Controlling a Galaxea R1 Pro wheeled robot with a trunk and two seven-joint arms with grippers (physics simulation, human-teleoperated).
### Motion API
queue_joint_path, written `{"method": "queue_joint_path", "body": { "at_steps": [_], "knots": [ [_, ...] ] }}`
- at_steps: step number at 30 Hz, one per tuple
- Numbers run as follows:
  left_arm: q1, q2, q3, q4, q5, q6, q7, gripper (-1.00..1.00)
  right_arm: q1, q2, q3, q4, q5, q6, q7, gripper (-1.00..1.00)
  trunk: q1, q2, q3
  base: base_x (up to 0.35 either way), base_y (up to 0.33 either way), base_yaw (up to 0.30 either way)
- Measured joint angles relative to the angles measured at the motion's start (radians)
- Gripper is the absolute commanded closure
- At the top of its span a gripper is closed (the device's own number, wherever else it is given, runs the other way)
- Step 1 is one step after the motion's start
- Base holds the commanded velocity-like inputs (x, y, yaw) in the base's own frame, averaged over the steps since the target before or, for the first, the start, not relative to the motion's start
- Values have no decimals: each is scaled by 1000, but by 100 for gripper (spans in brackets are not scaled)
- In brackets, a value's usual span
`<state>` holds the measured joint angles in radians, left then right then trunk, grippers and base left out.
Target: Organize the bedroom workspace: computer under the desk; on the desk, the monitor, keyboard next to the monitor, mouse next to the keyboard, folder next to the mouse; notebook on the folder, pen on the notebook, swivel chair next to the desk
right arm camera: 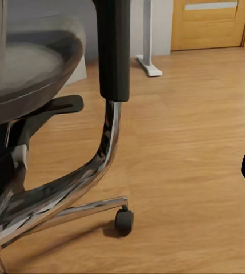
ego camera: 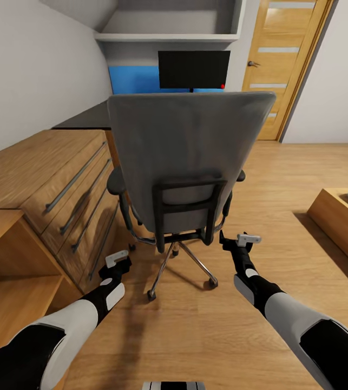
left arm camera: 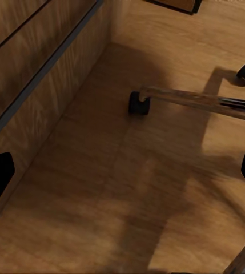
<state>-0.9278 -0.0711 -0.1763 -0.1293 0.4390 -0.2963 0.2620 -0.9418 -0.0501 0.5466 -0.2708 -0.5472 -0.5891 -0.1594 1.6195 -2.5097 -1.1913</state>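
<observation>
The swivel chair (ego camera: pixel 187 168) stands on the wooden floor (ego camera: pixel 303 271) with its back to the camera, in front of the desk (ego camera: pixel 87 116) that carries the monitor (ego camera: pixel 194 69). A wooden drawer chest (ego camera: pixel 60 184) stands just beside the chair. The left hand (ego camera: pixel 118 259) hovers low near the chest, fingers apart. The right hand (ego camera: pixel 242 239) hovers near the chair's frame; I cannot tell whether it is apart or together.
</observation>
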Motion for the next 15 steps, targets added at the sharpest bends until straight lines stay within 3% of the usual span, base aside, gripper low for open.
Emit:
{"method": "queue_joint_path", "body": {
  "at_steps": [6,15],
  "knots": [
    [0,-2,0,0,0,0,0,-100,0,6,0,0,19,0,0,-100,0,0,3,4,-4,0],
    [0,-3,-1,0,-1,-1,0,-100,0,25,2,15,28,0,0,-100,0,0,5,99,-25,0]
  ]
}}
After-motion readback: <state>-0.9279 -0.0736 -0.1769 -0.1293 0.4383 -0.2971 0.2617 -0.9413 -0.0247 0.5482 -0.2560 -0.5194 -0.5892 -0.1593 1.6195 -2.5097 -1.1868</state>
